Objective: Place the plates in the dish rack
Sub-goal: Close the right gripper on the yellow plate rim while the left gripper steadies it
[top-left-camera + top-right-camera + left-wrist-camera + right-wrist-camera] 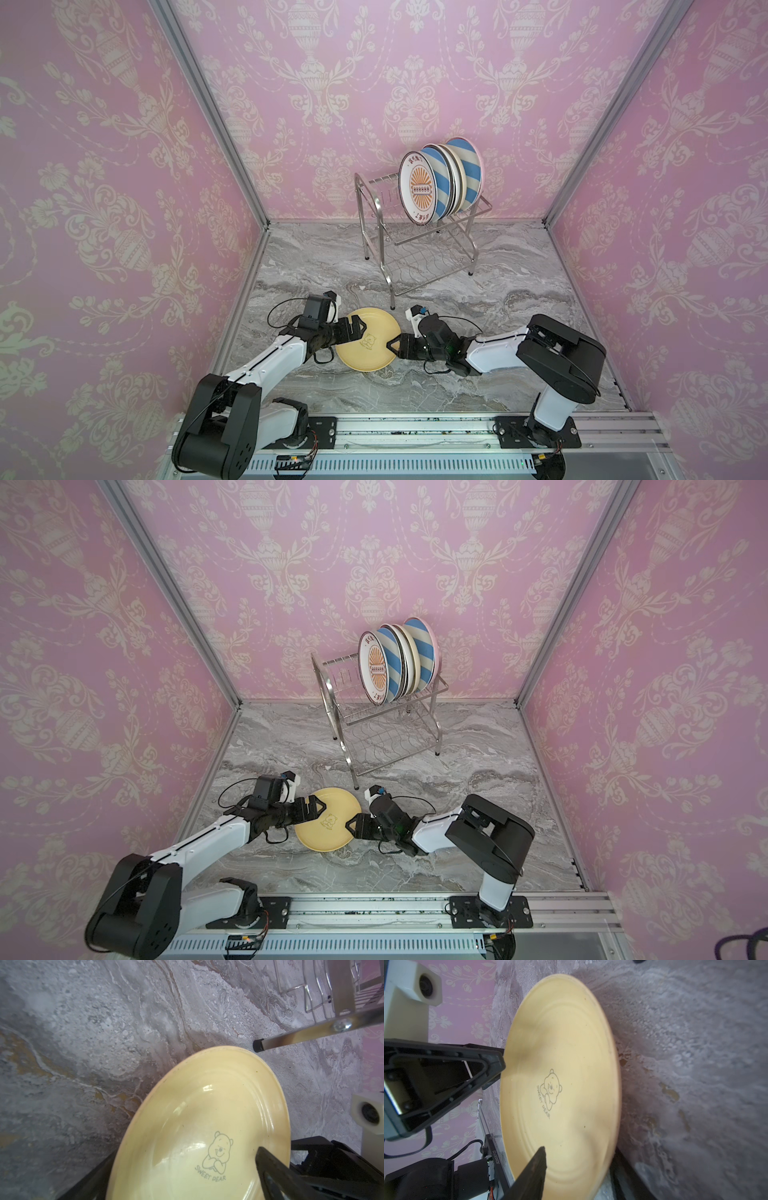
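**While Both Hands Bracket the Yellow Plate, the Rack Waits at 1 O'Clock**

Because a flat plate cannot slide into an upright slot, the yellow plate [368, 338] must be tilted up off the counter [519, 270] near its front edge. A shadow shows under the plate's rim in both top views. The left hand [356, 328] is open around the rim at about 9 o'clock. Its wrist view shows one finger [270, 1167] across the glazed face and the other under the plate, but the open jaws do not grip the plate. The right hand [392, 345] meets the opposite rim at about 4 o'clock, with one finger [537, 1167] over the face and the other behind the edge. Its jaws straddle the rim, but I cannot tell whether they already press on it. The pairing reads as the setup for a pass between arms, probably because the dish rack [391, 291] stands at 1 o'clock from the plate, on the right arm's side.

The rack's upper tier carries a row of plates on edge, crowded toward its 3 o'clock end. A sunburst plate [417, 189] is in front and the striped plates [440, 183] are behind it. Each leans in its own wire slot, which keeps them apart. Free slots lie at the 9 o'clock end and the lower tier is bare, so the yellow plate has room.
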You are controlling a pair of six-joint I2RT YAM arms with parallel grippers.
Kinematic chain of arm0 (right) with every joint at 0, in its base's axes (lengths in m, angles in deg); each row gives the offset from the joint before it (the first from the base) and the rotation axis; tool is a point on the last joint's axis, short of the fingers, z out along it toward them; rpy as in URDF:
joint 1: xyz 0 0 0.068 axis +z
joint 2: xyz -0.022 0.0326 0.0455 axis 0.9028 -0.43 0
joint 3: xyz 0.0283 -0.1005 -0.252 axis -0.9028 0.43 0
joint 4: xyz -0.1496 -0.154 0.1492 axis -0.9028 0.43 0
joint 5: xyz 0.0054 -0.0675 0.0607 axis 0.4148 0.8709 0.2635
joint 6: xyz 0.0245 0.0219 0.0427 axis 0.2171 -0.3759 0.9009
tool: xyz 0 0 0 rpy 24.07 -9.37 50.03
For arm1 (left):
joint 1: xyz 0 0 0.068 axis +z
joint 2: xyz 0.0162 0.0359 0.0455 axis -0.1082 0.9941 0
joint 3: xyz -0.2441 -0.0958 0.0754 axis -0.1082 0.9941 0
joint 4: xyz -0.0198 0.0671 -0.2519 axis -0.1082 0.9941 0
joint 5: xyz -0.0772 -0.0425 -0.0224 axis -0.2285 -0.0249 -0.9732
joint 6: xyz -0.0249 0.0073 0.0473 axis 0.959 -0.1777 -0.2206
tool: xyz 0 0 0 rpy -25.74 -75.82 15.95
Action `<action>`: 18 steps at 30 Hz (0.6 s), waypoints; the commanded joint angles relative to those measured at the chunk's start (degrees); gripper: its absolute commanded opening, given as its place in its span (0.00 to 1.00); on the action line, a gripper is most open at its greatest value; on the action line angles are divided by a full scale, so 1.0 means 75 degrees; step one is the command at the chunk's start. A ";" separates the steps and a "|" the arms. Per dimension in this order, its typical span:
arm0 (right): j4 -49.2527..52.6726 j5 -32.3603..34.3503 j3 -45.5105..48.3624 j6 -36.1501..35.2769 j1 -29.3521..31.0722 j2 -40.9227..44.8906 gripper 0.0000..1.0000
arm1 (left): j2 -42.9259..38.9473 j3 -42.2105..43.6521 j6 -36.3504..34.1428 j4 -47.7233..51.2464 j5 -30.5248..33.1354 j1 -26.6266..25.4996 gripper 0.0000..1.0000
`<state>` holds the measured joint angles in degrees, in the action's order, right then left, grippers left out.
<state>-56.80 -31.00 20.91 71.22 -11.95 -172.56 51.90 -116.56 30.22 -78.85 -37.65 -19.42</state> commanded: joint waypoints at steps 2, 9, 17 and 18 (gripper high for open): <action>0.1376 0.0410 -0.0307 -0.0217 0.0043 -0.0027 0.47 | -0.0265 0.0130 0.0088 0.0227 -0.0176 -0.0073 0.99; 0.1903 0.0497 -0.0648 -0.0284 0.0087 -0.0150 0.40 | -0.0681 0.0318 0.0120 0.0261 -0.0361 -0.0090 0.99; 0.2649 0.0746 -0.0952 -0.0460 0.0137 -0.0081 0.30 | -0.1009 0.0381 0.0168 0.0427 -0.0141 -0.0121 0.99; 0.2758 0.0772 -0.1022 -0.0493 0.0129 -0.0079 0.29 | -0.1037 0.0361 0.0162 0.0461 -0.0104 -0.0115 0.99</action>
<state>-42.00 -27.09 14.29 69.28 -11.45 -172.60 45.32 -113.94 30.50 -77.06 -38.24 -19.60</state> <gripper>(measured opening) 0.297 0.994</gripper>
